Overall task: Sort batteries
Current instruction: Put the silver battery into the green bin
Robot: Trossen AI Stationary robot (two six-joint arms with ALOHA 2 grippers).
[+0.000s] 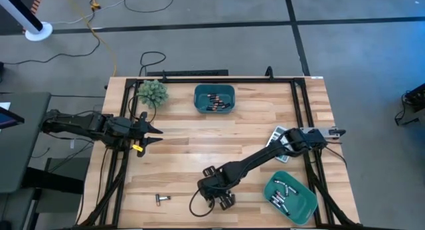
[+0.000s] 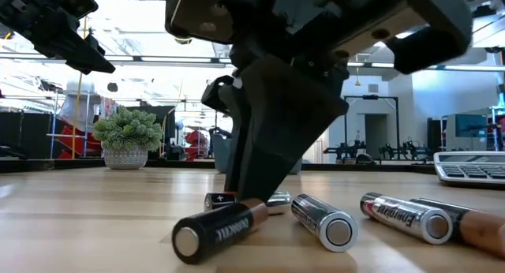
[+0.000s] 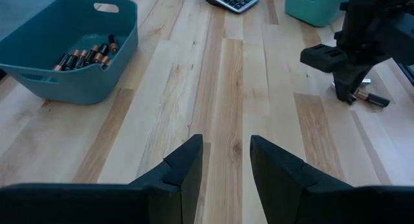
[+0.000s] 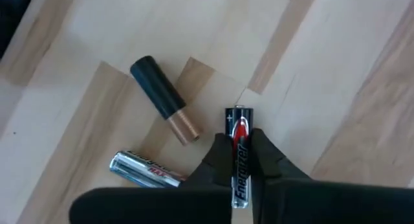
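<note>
My right tool point(image 4: 240, 160) is down on the desk point(image 1: 199, 150) at its near edge, fingers point(image 4: 266, 160) clamped on a black-and-silver cell point(image 4: 239, 153). That cell lies flat, its long axis running straight out between the fingers, red-marked end pointing away from the wrist. Just beside it a black-and-copper cell point(image 4: 163, 99) lies at a slant, copper end toward the tool, and a silver cell point(image 4: 143, 168) lies crosswise near the finger's base. From table level I see more loose cells around the tool: a dark one point(image 2: 221, 231) end-on toward the camera, a silver one point(image 2: 325, 221) angled beside it, and another silver one point(image 2: 405, 216) off to the side.

Farther out, two stray cells lie together well apart, one along the near edge and one across it. The near-right bin point(image 1: 290, 199) holds several cells, and so does the far bin point(image 1: 214, 99), jumbled together. A calculator point(image 1: 279, 141) sits under my right arm, a small plant point(image 1: 152, 92) at the far left.

My left tool point(image 1: 154, 135) hovers over the left side, fingers point(image 3: 184, 169) apart, holding nothing.
</note>
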